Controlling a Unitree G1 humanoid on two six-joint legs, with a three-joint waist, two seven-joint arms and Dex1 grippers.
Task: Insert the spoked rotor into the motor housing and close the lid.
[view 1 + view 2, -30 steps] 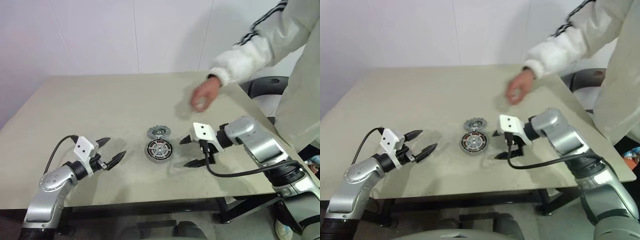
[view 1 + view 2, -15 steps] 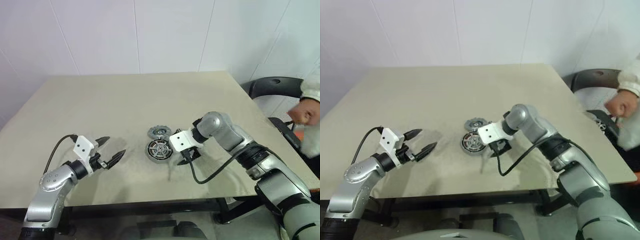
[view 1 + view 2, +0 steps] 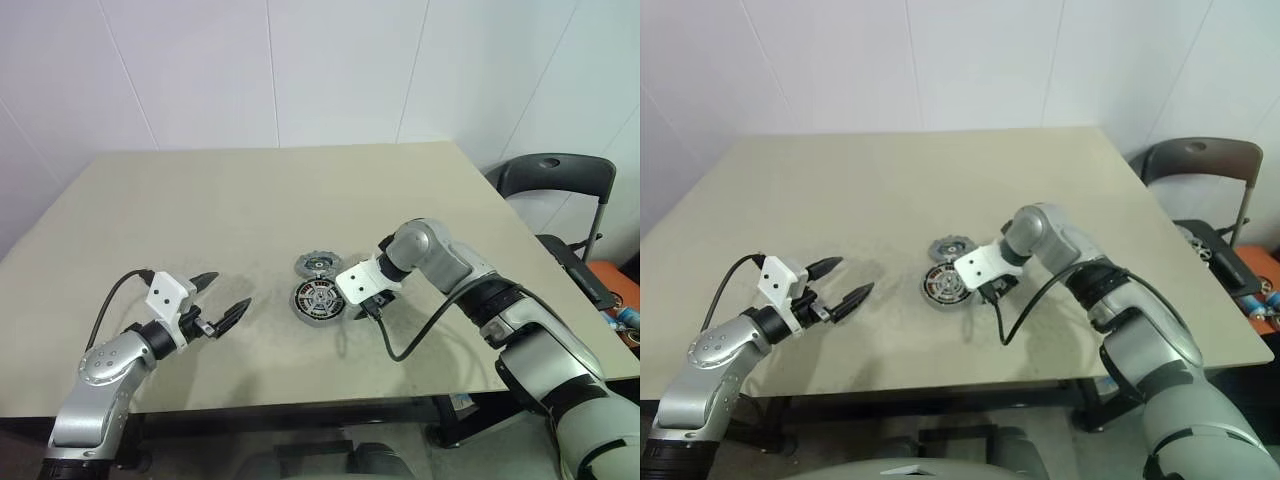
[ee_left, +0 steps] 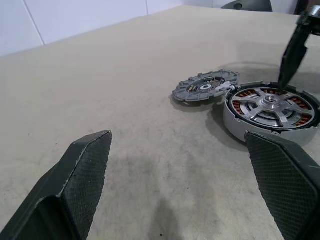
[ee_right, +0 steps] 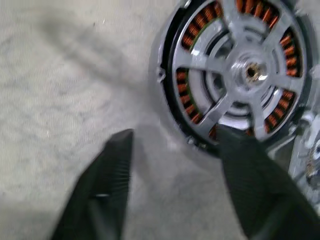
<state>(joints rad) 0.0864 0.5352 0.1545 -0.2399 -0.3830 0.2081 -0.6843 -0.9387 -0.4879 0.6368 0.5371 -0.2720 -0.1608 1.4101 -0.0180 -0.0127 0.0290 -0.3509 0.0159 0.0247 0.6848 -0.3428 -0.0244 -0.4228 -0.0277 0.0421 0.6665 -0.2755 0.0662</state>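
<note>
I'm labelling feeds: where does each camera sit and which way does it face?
Head stereo pair: on the head, looking forward and down at the beige table; both arms show.
Left wrist: looks along the open left hand toward the round silver-grey motor housing with copper windings and the notched grey lid.
Right wrist: looks down past the right hand onto the housing.
Shared: all show the housing.

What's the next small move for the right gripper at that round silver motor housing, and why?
Probably close the right gripper on the wall of the round silver-grey motor housing: its black fingers stand apart astride the near rim, with the black-rimmed spoked rotor lying inside.
</note>
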